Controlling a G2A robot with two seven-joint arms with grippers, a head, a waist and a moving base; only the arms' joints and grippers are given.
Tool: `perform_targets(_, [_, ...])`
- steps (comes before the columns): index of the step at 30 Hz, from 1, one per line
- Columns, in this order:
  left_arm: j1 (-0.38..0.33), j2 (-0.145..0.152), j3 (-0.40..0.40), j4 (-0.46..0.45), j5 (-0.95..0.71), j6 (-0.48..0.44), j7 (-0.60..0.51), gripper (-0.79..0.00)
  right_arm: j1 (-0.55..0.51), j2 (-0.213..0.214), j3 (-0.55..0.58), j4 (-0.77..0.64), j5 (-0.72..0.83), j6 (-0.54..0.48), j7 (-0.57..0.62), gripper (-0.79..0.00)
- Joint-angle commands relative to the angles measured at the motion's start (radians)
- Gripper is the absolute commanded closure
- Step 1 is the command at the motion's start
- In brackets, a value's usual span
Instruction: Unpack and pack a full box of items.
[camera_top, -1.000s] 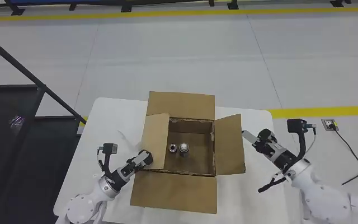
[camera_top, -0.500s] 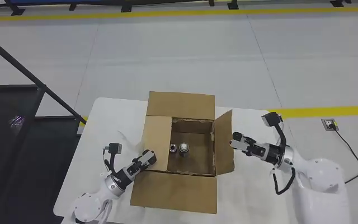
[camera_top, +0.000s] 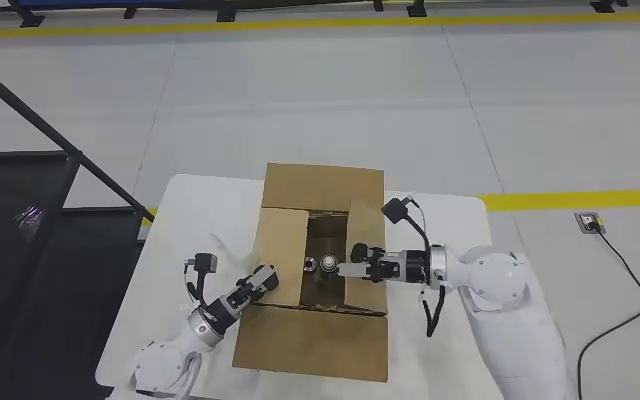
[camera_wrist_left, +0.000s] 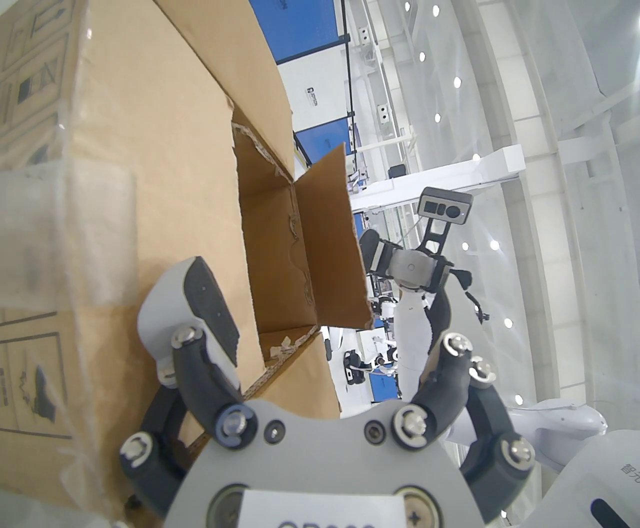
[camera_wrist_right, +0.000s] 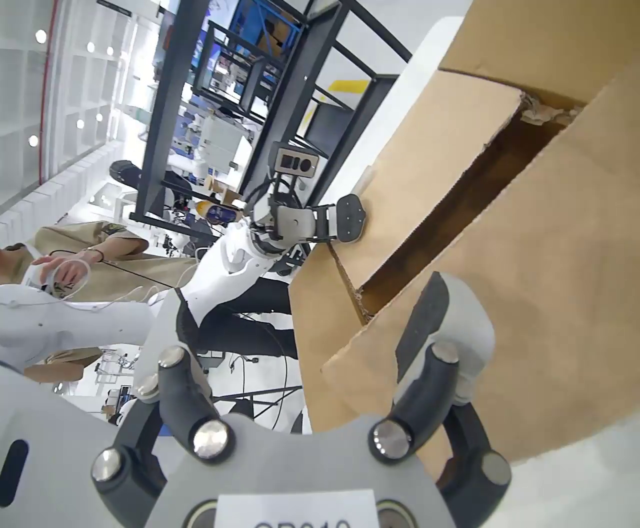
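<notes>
Since a second ago the right pincer has swung inward and pushed the right flap of the brown cardboard box up over the opening; its fingers are apart, one against the flap. The left pincer, also apart, rests on the folded left flap. Two small metal cylinders stand inside the box on the white table. The step seems to be closing; next, the flap needs pressing flat.

White surface noted, corners rounded. Grey floor is crossed by a yellow line at 12 o'clock. A second yellow strip lies at 3 o'clock. A floor socket is seen just beside it, with a black cable led toward 4 o'clock. Black metal frame recorded at 9 o'clock.
</notes>
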Motion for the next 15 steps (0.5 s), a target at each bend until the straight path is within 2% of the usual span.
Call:
perform_targets(1, [0.005, 0.001, -0.005, -0.007, -0.002, -0.004, 0.002, -0.785, 0.007, -0.002, -0.036, 0.021, -0.025, 0.010, -0.034, -0.785])
perform_targets(9, [0.052, 0.009, -0.058, -0.068, -0.015, -0.028, 0.010, -0.785, 0.018, -0.001, -0.116, 0.062, -0.154, 0.053, -0.147, -0.785])
perform_targets(15, [0.116, 0.021, -0.157, -0.108, -0.051, -0.043, 0.012, -0.785, 0.013, 0.002, -0.145, 0.071, -0.209, 0.091, -0.200, -0.785])
